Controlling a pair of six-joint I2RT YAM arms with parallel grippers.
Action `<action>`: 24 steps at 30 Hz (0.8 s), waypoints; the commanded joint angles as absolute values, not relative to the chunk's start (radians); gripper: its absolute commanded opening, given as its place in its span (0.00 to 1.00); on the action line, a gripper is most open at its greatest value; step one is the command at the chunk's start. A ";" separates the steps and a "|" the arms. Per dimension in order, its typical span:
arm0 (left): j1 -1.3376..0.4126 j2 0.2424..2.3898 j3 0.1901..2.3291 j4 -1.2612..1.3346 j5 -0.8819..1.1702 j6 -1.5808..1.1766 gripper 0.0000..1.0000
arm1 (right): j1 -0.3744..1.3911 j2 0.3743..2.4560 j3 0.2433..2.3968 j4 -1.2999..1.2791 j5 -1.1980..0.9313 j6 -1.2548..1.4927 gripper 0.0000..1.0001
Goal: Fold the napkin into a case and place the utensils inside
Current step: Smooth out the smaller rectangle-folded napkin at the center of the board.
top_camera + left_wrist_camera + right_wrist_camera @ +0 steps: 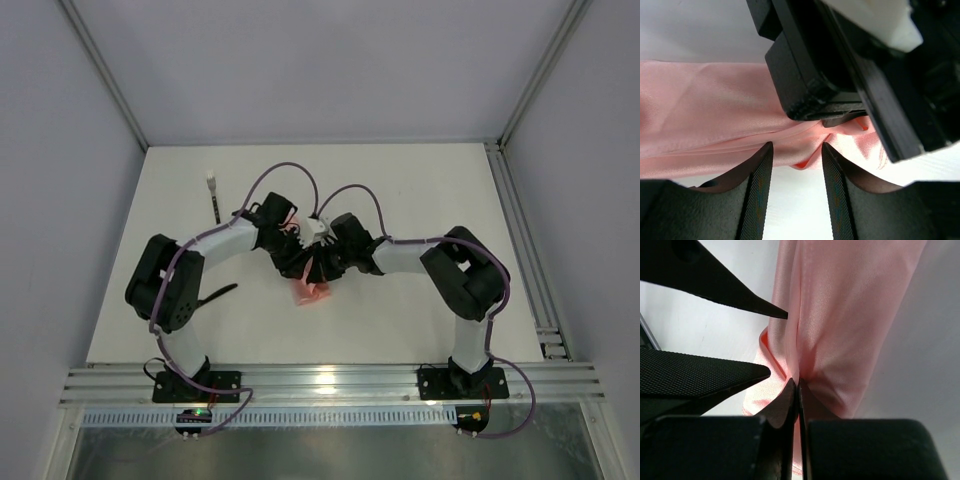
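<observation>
Well, nearest the arm bases, the near utensil (216,295) lies on the white worktop (420,190) just beside the left arm's elbow (160,285), which hides one end of it from above. Further in, at mid-worktop, the napkin (312,293) lies folded into a long salmon-pink strip, mostly covered in the overhead view by the two wrists that meet over it. The right pincer (797,386) is clamped together on a raised fold of the napkin, with cloth gathered tight on either side of its tips. The left pincer (797,148) faces it with its fingers apart (a ridge of pink cloth runs between them, and I cannot tell whether either pad touches it). The right pincer's black body fills the upper part of the left wrist view and blocks the cloth behind it. Beyond both, the far utensil (215,205), a black stick with a white end, lies well apart from the napkin, near the left forearm.
</observation>
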State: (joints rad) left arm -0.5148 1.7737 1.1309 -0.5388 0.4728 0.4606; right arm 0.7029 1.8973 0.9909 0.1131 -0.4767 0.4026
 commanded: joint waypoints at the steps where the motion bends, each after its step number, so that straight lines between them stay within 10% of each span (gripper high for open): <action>1: -0.514 1.751 1.131 -0.670 0.492 0.505 0.45 | 0.704 1.905 0.997 0.149 -0.453 0.399 0.04; 14: -0.443 1.594 0.996 -0.479 0.635 0.532 0.50 | 0.704 1.921 0.991 0.170 -0.459 0.416 0.04; 24: -0.459 1.542 0.939 -0.512 0.584 1.084 0.57 | 0.706 1.921 0.986 0.178 -0.442 0.431 0.04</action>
State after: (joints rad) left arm -0.4477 1.5883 0.9382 -0.5102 0.5598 0.8570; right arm 0.7052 1.9076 0.9890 0.1539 -0.4740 0.4240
